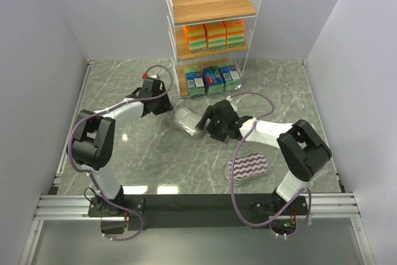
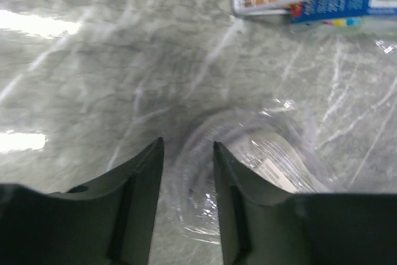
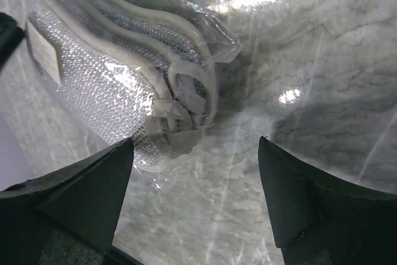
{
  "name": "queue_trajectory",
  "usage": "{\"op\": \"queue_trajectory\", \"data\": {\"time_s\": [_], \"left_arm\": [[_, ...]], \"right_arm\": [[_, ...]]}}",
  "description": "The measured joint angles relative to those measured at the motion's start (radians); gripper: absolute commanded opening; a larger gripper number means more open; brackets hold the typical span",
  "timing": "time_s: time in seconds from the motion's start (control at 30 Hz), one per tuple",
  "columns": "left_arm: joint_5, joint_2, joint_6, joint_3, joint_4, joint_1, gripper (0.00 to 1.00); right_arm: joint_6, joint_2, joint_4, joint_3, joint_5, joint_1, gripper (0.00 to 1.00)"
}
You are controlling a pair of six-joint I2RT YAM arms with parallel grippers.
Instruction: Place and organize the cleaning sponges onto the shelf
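Plainly, no writing can be read anywhere. The three blue-green packs [image 1: 212, 79] carry printed fronts with red and white patches, too small to make out, and the silvery-grey pack [image 3: 118, 72] has a pale label on one end whose text is blurred.

The shelf [image 1: 245, 4] stands at the middle of the far edge of the desk [image 1: 124, 153]. Its middle tier holds the three orange-yellow packs [image 1: 216, 34] side by side, green edges down. The bottom tier holds the blue-green packs upright in a row, fronts facing the near edge.

The silvery-grey pack lies flat in its clear wrap just in front of the shelf, near the middle of the desk, with its long axis slanting from far-left to near-right. The purple-white striped pack [image 1: 248, 167] lies flat toward the near edge, right of centre, with its long axis roughly along that edge.

The left end effector [image 2: 185, 147] hangs low over the far-left side of the silvery pack, its fingers a narrow gap apart, with only the edge of the wrap just past the tips. The right end effector [image 3: 195, 143] is spread wide at the pack's other end, one finger [image 3: 93, 178] just beside the wrap, gripping nothing.
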Motion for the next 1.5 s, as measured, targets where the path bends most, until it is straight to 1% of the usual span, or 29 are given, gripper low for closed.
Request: {"op": "queue_trajectory", "data": {"time_s": [0.17,0.4,0.47,0.57,0.6,0.67,0.7,0.77,0.83,0.87,0.9,0.97,1.0,1.13,1.2,1.27,1.4,1.5], "left_arm": [[0.022,0.012,0.016,0.0,0.032,-0.023,0.39],[0.02,0.023,0.026,0.0,0.061,-0.071,0.3],[0.022,0.023,0.026,-0.008,0.067,-0.074,0.3],[0.024,0.023,0.023,-0.022,0.081,-0.076,0.28],[0.026,0.023,0.023,-0.026,0.087,-0.077,0.27],[0.03,0.023,0.021,-0.035,0.099,-0.079,0.26],[0.032,0.022,0.018,-0.042,0.108,-0.08,0.25],[0.033,0.018,0.014,-0.053,0.122,-0.081,0.25],[0.034,0.008,0.01,-0.065,0.134,-0.081,0.25],[0.035,0.0,0.009,-0.072,0.138,-0.082,0.24],[0.035,-0.005,0.006,-0.076,0.14,-0.082,0.23],[0.041,-0.019,-0.001,-0.082,0.138,-0.085,0.22],[0.044,-0.026,-0.004,-0.084,0.13,-0.089,0.21],[0.043,-0.073,-0.012,-0.089,0.061,-0.105,0.2],[0.032,-0.129,-0.016,-0.095,0.011,-0.111,0.22],[0.008,-0.204,-0.031,-0.097,-0.042,-0.115,0.22],[-0.078,-0.4,-0.064,-0.097,-0.127,-0.116,0.24],[-0.144,-0.539,-0.088,-0.097,-0.182,-0.111,0.24]], "right_arm": [[0.022,0.0,0.058,-0.026,0.005,-0.006,0.85],[0.025,-0.001,0.143,-0.058,0.01,-0.031,0.81],[0.025,-0.001,0.167,-0.068,0.011,-0.04,0.79],[0.021,-0.001,0.195,-0.079,0.005,-0.057,0.69],[0.02,-0.001,0.204,-0.079,0.002,-0.06,0.62],[0.016,-0.001,0.226,-0.079,-0.012,-0.066,0.54],[0.014,-0.001,0.23,-0.079,-0.019,-0.068,0.46],[0.011,-0.001,0.236,-0.079,-0.032,-0.07,0.38],[0.01,-0.001,0.241,-0.082,-0.045,-0.072,0.31],[0.008,-0.002,0.244,-0.084,-0.051,-0.073,0.26],[0.005,-0.004,0.244,-0.085,-0.058,-0.074,0.16],[-0.002,-0.018,0.24,-0.093,-0.068,-0.076,0.07],[-0.006,-0.031,0.234,-0.097,-0.072,-0.077,0.0],[-0.021,-0.118,0.187,-0.12,-0.091,-0.088,0.0],[-0.033,-0.187,0.163,-0.137,-0.104,-0.104,0.0],[-0.042,-0.262,0.137,-0.149,-0.126,-0.129,0.0],[-0.063,-0.38,0.118,-0.147,-0.2,-0.179,0.0],[-0.077,-0.444,0.105,-0.123,-0.321,-0.237,0.0]]}}
